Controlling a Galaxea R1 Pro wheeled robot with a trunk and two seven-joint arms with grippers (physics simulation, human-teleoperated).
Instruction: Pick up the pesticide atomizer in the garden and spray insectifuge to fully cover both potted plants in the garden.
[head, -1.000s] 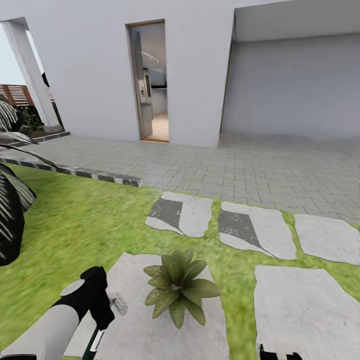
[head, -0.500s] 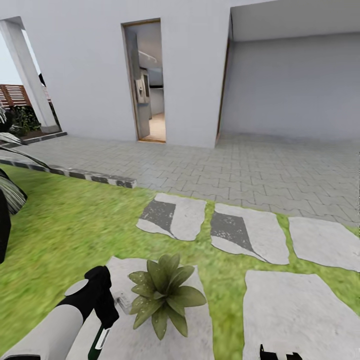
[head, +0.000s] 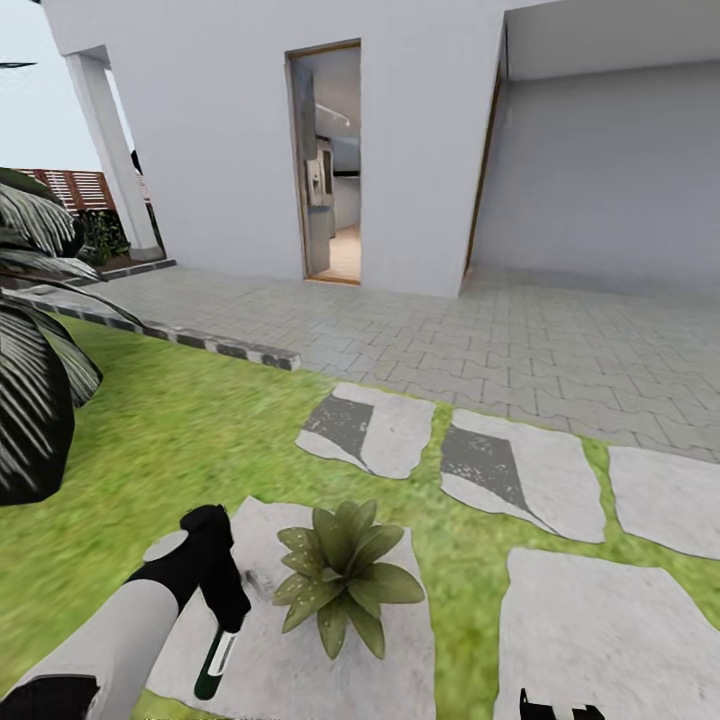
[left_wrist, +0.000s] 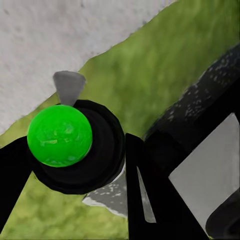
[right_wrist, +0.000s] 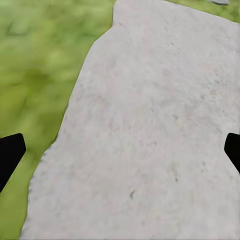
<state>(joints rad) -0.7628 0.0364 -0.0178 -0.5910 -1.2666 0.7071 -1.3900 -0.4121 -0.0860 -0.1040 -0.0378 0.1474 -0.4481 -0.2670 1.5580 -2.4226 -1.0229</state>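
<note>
One potted plant (head: 345, 575), a low rosette of pointed olive-green leaves, stands on a grey stepping stone (head: 400, 680) in the lawn; its pot is hidden under the leaves. The second potted plant is out of view. My left gripper (head: 222, 605) is shut on the pesticide atomizer (head: 213, 662), a dark green bottle hanging downward just left of the plant, a short gap away. In the left wrist view the atomizer (left_wrist: 60, 135) shows a bright green cap in a black collar, with black fingers (left_wrist: 150, 200) beside it. My right gripper (right_wrist: 120, 150) is open over bare stone (right_wrist: 150, 100).
A huge dark plant with striped leaves (head: 30, 400) crowds the left edge. More stepping stones (head: 370, 425) lead to a grey paved patio (head: 500, 340) with a kerb (head: 220, 345), a white house wall and an open doorway (head: 335, 170). A brown slatted fence (head: 75, 185) stands far left.
The whole view has shifted to the right, so the camera has turned. More of the atomizer bottle now shows below my left hand, still beside the plant.
</note>
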